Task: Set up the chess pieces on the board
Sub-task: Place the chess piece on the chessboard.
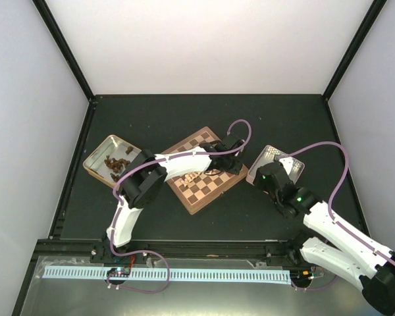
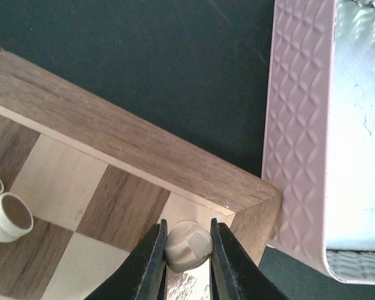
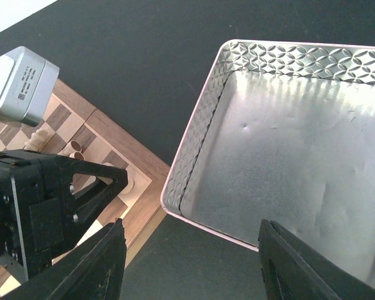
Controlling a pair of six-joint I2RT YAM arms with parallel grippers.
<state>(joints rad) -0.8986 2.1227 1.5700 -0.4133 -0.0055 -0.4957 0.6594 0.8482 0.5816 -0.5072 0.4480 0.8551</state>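
With my left gripper (image 2: 187, 234) pinching a cream piece (image 2: 189, 250) at the board's (image 2: 131, 140) corner square, a tilted release could roll it off the rim; my right gripper (image 3: 192, 230) hangs open.

Top view: from high behind the near edge, you look down on the whole table (image 1: 184, 112). Left wrist view: very close above the board (image 2: 131, 150) corner nearest the silver tin (image 2: 297, 125). Right wrist view: farther back, facing down, and it shares both.

Tin (image 1: 95, 158) w/ dark pcs (image 1: 118, 163) — 2nd tin (image 3: 275, 150)
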